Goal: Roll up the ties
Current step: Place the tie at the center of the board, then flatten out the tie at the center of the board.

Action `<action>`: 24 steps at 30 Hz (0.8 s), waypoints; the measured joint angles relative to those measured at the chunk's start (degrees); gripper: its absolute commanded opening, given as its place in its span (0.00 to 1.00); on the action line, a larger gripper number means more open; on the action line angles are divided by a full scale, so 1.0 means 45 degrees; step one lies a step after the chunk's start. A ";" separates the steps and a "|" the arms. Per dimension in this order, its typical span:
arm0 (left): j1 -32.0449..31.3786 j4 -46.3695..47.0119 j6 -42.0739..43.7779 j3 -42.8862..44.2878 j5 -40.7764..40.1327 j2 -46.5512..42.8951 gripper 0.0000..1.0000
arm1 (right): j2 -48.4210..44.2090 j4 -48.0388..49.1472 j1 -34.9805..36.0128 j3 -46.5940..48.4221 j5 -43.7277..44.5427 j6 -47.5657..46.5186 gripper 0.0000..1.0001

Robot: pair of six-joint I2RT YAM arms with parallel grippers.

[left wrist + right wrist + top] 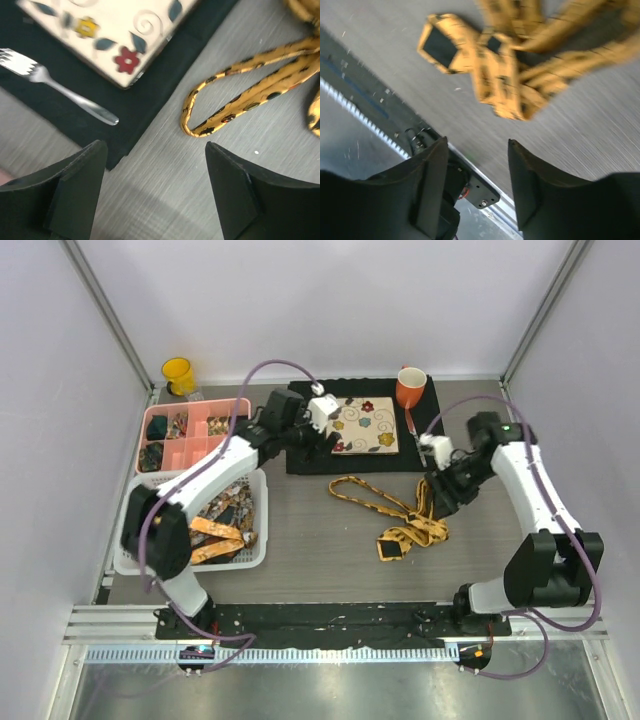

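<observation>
A mustard-yellow tie (425, 530) (240, 102) (505, 85) with small dark dots lies loose on the grey table (300, 540), right of centre. Its far-left part forms a long, narrow loop, the rest is bunched in crossed folds to the right, and one pointed end with a dark underside turns back toward the near edge. Grey tabletop shows to the left of it as far as the basket and on its near side as far as the black strip along the front. The loop's far side comes close to the edge of a black mat (300, 455) (145, 107). The right gripper (438, 498) (476, 142) hangs well above the bunched part, jaws partly apart and gripping nothing; its wrist view is blurred. The left gripper (333, 440) (156, 150) hovers over the mat's near edge beside the loop, jaws spread wide and holding nothing. On the mat sit a cream flowered tile (365, 425) (115, 30) and a fork (60, 90). At the near left a white basket (235, 562) holds other ties (215, 530), orange and darker patterned, heaped together. Beyond it, a pink tray (200, 403) has small patterned bundles in several compartments. A yellow cup (178, 375) and an orange mug (410, 388) stand near the far wall. Pale walls close the left, right and far sides.
</observation>
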 measured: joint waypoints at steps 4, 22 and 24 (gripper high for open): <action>-0.0160 -0.1647 0.0466 0.2239 0.0471 0.3094 0.71 | -0.0515 0.0238 0.2599 -0.1132 -0.0107 0.0073 0.36; -0.0228 -0.4449 -0.0811 0.6013 0.1520 0.7679 0.67 | 0.0544 0.5634 0.9272 -0.4323 0.2404 0.1146 0.11; -0.0228 -0.4454 -0.0811 0.6013 0.1579 0.7713 0.66 | 0.0855 0.6018 0.9530 -0.4857 0.2812 0.1049 0.09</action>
